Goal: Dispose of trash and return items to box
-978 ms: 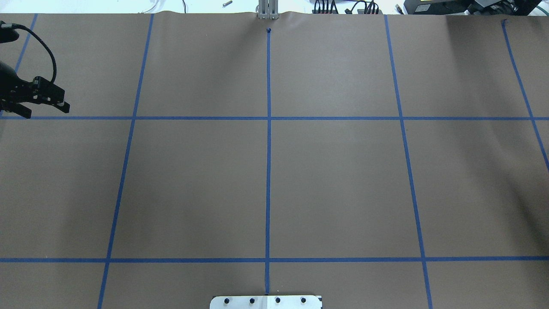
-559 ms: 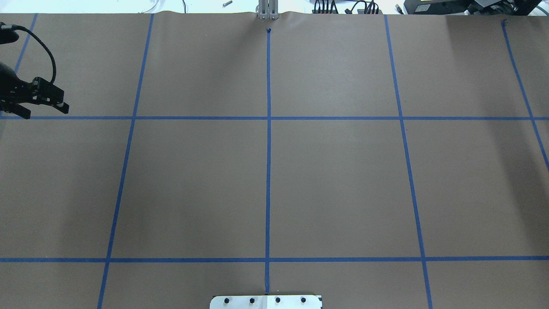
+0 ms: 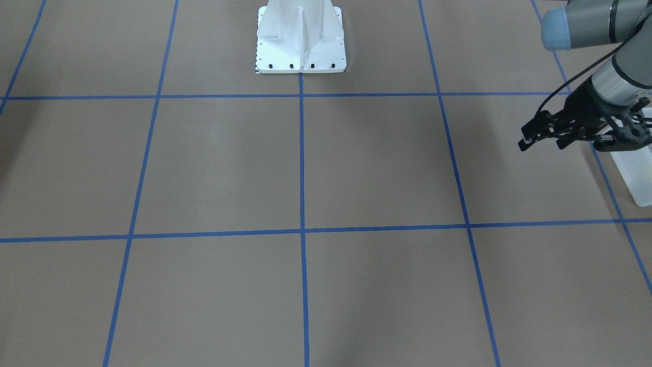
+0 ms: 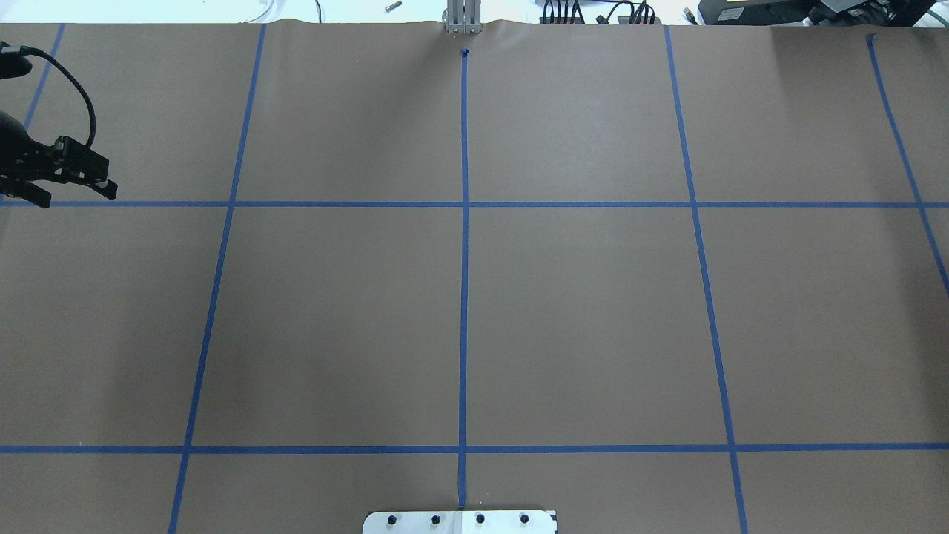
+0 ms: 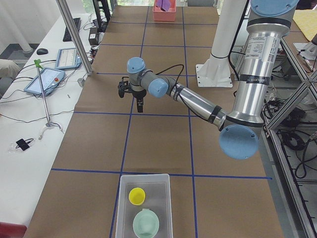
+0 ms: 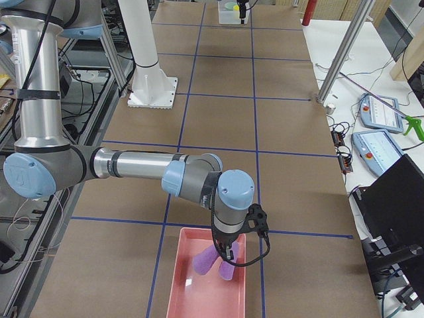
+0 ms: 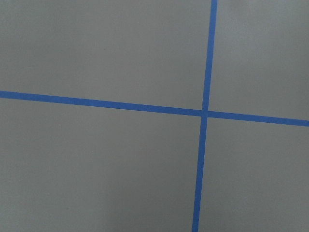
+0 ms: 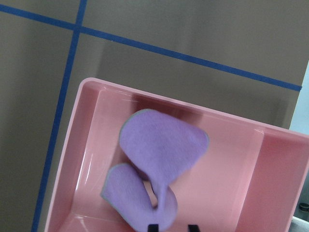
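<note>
Inside the box (image 5: pixel 143 175) sit the cup (image 5: pixel 137 196) and bowl (image 5: pixel 145 224), both mouth-up, lined along the box's long axis. Light, stiff, slick plastic, I'd guess; best pinched at a rim. Well apart from the box, the left gripper (image 4: pixel 76 193) hangs wide, empty. Farthest from it, the right gripper (image 8: pixel 173 227) seems to pinch purple cloth (image 8: pixel 161 145) over a pink tray (image 8: pixel 275 164).

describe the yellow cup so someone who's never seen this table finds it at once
At the end of the table on the robot's left sits a frosted translucent white rectangular plastic bin. Inside it lie a pale mint-green round plastic bowl and the yellow plastic cup. The cup is the smaller, yellow one, nearer the table's middle.
</note>
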You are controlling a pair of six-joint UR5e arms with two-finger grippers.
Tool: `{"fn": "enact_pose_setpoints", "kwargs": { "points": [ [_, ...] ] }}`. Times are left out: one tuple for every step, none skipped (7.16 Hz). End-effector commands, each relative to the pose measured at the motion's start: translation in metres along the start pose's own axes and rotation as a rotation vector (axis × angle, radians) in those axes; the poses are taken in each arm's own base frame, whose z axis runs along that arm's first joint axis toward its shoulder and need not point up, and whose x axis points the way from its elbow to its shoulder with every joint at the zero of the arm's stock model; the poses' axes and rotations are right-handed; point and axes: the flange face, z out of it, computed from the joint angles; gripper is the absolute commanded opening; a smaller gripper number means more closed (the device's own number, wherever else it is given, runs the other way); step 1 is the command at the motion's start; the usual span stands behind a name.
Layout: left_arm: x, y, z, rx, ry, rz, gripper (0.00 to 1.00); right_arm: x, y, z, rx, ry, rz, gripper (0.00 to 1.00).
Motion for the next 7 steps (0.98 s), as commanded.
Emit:
{"fn": "enact_pose_setpoints", "kwargs": {
  "points": [
    [-0.023,0.005,-0.001,-0.001,-0.018,0.092,0.97,0.002,0.000,0.009,0.025,-0.045,0.008,1.00],
    [-0.064,0.009,-0.008,0.004,-0.042,0.187,0.97,0.001,-0.003,0.015,0.054,-0.115,0.032,1.00],
    [-0.098,0.010,-0.020,0.017,-0.060,0.263,0.97,-0.003,-0.010,0.011,0.096,-0.129,0.011,1.00],
    [-0.145,0.015,-0.034,0.028,-0.081,0.302,0.97,-0.002,-0.016,0.010,0.129,-0.117,-0.006,1.00],
    [-0.201,0.013,-0.055,0.054,-0.103,0.341,0.98,-0.003,-0.020,0.006,0.163,-0.098,-0.039,1.00],
    [-0.255,0.015,-0.064,0.058,-0.124,0.380,0.98,-0.005,-0.023,0.006,0.172,-0.092,-0.050,1.00],
    [-0.298,0.024,-0.062,0.050,-0.133,0.310,0.98,-0.005,-0.023,0.005,0.174,-0.091,-0.054,1.00]
  ]
}}
